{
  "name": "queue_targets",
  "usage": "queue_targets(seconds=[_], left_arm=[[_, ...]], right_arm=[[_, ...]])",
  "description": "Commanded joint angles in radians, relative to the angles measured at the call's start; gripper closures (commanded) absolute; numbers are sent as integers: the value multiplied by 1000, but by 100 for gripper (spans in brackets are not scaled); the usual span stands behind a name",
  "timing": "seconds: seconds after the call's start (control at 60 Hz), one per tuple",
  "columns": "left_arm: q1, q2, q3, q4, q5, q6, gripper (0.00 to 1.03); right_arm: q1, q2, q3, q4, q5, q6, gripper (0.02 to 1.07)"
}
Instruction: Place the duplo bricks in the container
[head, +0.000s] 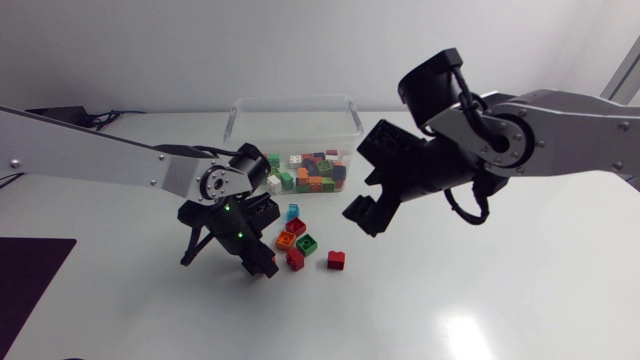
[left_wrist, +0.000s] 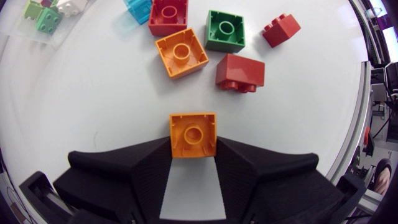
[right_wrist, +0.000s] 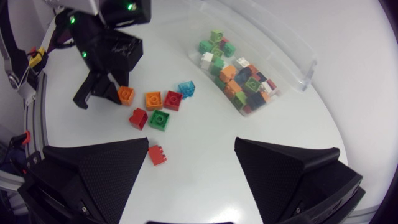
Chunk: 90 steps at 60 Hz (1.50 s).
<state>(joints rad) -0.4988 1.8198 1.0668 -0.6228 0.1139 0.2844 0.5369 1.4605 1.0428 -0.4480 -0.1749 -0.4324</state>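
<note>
An orange brick (left_wrist: 193, 134) sits on the table between the fingertips of my left gripper (left_wrist: 193, 149), and both fingers press its sides. From above, that gripper (head: 264, 264) is low at the near-left edge of a cluster of loose bricks: orange (head: 286, 240), green (head: 306, 242), light blue (head: 293, 212) and three red ones, such as (head: 336, 260). The clear container (head: 295, 120) at the back holds several bricks. My right gripper (head: 365, 205) hangs open above the table, right of the cluster, with nothing between its fingers.
Just ahead of the held brick lie another orange brick (left_wrist: 181, 53), a green brick (left_wrist: 224, 30) and a red brick (left_wrist: 240, 71). The right arm's black wrist hangs close to the container's right front corner (head: 355, 135).
</note>
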Motion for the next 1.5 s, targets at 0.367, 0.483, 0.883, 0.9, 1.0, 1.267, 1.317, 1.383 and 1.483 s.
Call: queue_targets(seconds=[0.367,0.483,0.883,0.9,1.0,1.267,1.317,1.383,1.483], left_arm=[[42,-292,-13,-52,-3,22,67],[45,-358,2,-46,-3,21,67],[92,-448,154,-12,1,18,67],[94,-444,162,-8,1,18,67],[98,-410,206,6,3,19,67],[135,-289,323,66,32,16,67],[143,-264,343,83,32,13,67],[155,-238,364,103,36,12,67],[164,-198,395,129,41,4,66]], right_arm=[[43,187,-41,-23,-31,-213,7],[51,236,-32,-21,-31,-224,11],[80,388,29,32,-28,-213,16],[81,396,33,34,-26,-213,16],[83,436,52,42,-17,-213,25],[81,466,68,48,-8,-227,63],[77,466,72,42,-23,-224,73],[71,463,77,37,-32,-218,76],[63,443,74,34,-32,-216,77]])
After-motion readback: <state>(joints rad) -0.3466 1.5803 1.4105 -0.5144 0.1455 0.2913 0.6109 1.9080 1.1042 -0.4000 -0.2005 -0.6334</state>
